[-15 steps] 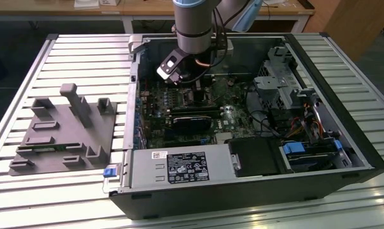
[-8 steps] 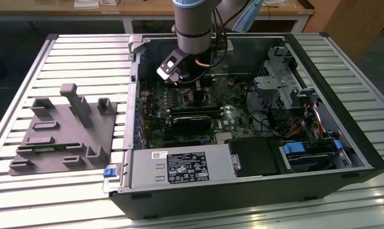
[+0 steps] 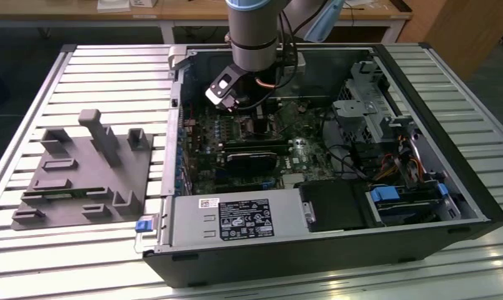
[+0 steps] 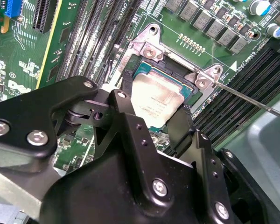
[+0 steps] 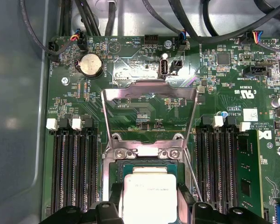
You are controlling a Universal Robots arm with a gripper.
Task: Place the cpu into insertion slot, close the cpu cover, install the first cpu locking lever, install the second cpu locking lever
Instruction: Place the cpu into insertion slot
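The cpu (image 5: 149, 193) (image 4: 155, 99), a pale silvery square, lies at the insertion slot (image 5: 111, 173) on the green board. I cannot tell whether it is seated or held just above. My gripper (image 5: 149, 198) (image 4: 154, 106) straddles it, with black fingers (image 5: 115, 198) (image 4: 181, 122) pressed against two opposite edges. The cpu cover (image 5: 149, 92), a silver frame with a window, stands swung open away from the slot. A thin wire locking lever (image 4: 252, 99) (image 5: 192, 175) sticks out unlatched beside the socket. In the exterior view the gripper (image 3: 249, 115) reaches down into the open computer case.
Long black memory slots (image 5: 72, 172) (image 5: 217, 163) flank the socket on both sides. A coin battery (image 5: 91, 64) and cables lie beyond the cover. A black card (image 3: 255, 162) and power supply (image 3: 234, 219) sit inside the case. A grey fixture plate (image 3: 84, 172) rests on the slatted table.
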